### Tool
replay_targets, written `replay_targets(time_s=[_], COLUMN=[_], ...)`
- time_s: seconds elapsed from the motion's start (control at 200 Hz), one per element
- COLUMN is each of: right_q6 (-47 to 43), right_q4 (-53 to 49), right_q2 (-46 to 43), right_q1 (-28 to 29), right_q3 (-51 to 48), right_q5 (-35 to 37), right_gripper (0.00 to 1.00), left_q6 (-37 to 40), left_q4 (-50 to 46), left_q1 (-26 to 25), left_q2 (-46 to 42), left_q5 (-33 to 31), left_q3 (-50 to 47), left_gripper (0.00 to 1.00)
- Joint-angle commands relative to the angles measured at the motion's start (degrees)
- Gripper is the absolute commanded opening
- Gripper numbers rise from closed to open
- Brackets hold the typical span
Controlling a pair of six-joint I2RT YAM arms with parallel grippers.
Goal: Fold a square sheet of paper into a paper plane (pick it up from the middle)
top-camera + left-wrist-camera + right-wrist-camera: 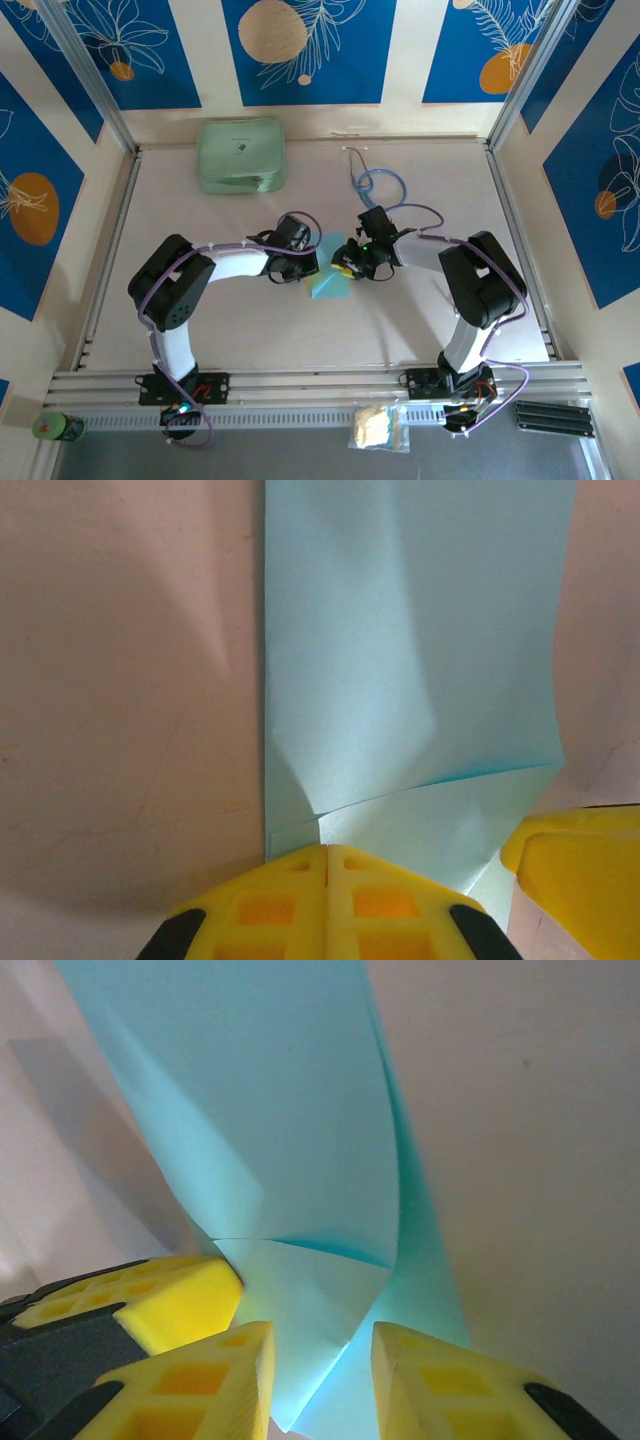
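So the left gripper (327, 858) has its yellow fingers pressed tight together. They're pinching the left side of the square sheet of paper (400, 680), right where a folded-over flap ends in a curved edge. The rest of the light-blue sheet runs straight ahead of the fingertips over the table (120, 680), with a soft bulge in it.

The right gripper (320, 1345) is just to the right of those fingertips. Its jaws stand apart, with a bit of the folded flap sitting in the gap between them.

From above, the two grippers meet nose to nose mid-table over the paper, which pokes out on their near side. A mint-green case (240, 155) and a stethoscope (375, 182) sit well beyond them, toward the far edge.
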Motion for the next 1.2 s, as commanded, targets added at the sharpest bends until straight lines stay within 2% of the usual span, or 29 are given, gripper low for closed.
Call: replay_targets(time_s=[0.0,0.195,0.5,1.196], right_q6=[-1.0,-0.5,-1.1,-1.4], right_q4=[-0.5,0.9,6.5,5.1], right_q2=[1.4,1.8,0.7,2.7], right_q1=[0.8,1.0,1.4,2.4], right_q3=[1.6,0.7,-1.7,-1.8], right_q5=[-1.0,-2.1,-6.1,-9.3], right_gripper=[0.31,0.30,0.23,0.14], left_q6=[-0.3,-0.3,-0.8,-1.7], left_q4=[-2.8,-2.5,-1.1,0.7], left_q1=[0.5,0.7,0.8,1.6], left_q2=[0.5,0.3,0.2,-1.1], left_q5=[-0.7,-0.7,-0.1,1.9], left_q3=[-1.9,-2.2,-2.9,-3.3], left_gripper=[0.05,0.05,0.05,0.09])
